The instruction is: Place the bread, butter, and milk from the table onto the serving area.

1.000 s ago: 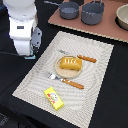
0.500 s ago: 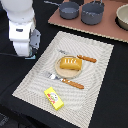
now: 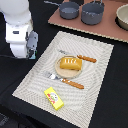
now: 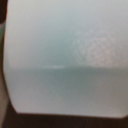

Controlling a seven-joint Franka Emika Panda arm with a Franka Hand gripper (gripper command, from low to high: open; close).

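The bread [image 3: 71, 63] lies on the round tan plate [image 3: 59, 72] in the middle of the beige striped placemat [image 3: 95, 75]. The butter [image 3: 54, 98] lies flat on the mat's near part. My gripper [image 3: 26, 49] hangs over the dark table just off the mat's edge at the exterior view's left. The light-blue milk carton [image 3: 32, 44] sits at its fingers. In the wrist view the carton's pale face [image 4: 64, 55] fills the picture, so the fingers are hidden.
An orange-handled fork [image 3: 65, 81] and knife [image 3: 80, 57] flank the plate. A pinkish-brown board [image 3: 100, 29] at the back carries two grey pots [image 3: 69, 10] [image 3: 92, 12]. A bowl [image 3: 123, 16] stands at the far right.
The gripper with the carton has shifted only slightly. Bread, butter and cutlery have not moved.
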